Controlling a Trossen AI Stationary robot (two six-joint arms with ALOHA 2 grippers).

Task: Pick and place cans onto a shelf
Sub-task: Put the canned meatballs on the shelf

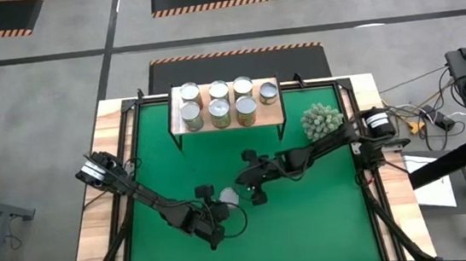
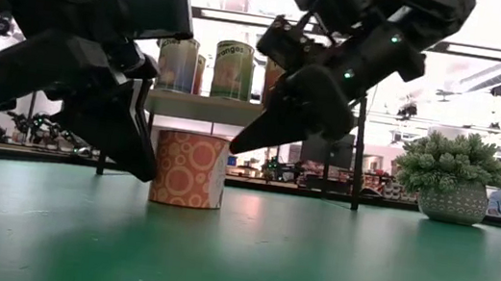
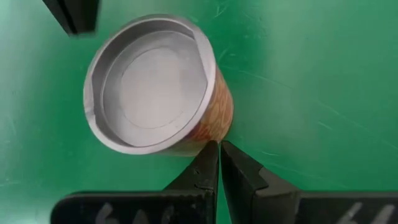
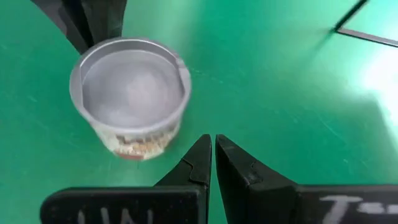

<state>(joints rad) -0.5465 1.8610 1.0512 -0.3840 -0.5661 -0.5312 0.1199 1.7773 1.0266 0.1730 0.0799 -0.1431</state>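
One can (image 1: 229,197) stands upright on the green mat (image 1: 310,217) covering the desk, flanked by the left gripper (image 3: 219,155) and right gripper (image 4: 212,149), both closed and empty beside it. Seven more cans (image 1: 218,103) sit on the shelf (image 1: 272,113).

1. A can (image 2: 233,69) on the shelf (image 2: 199,107) behind the grippers carries a word that looks like "oranges"; only partly legible.
2. White handwritten letters, "UN" and "T", mark the right gripper (image 4: 212,155) base.
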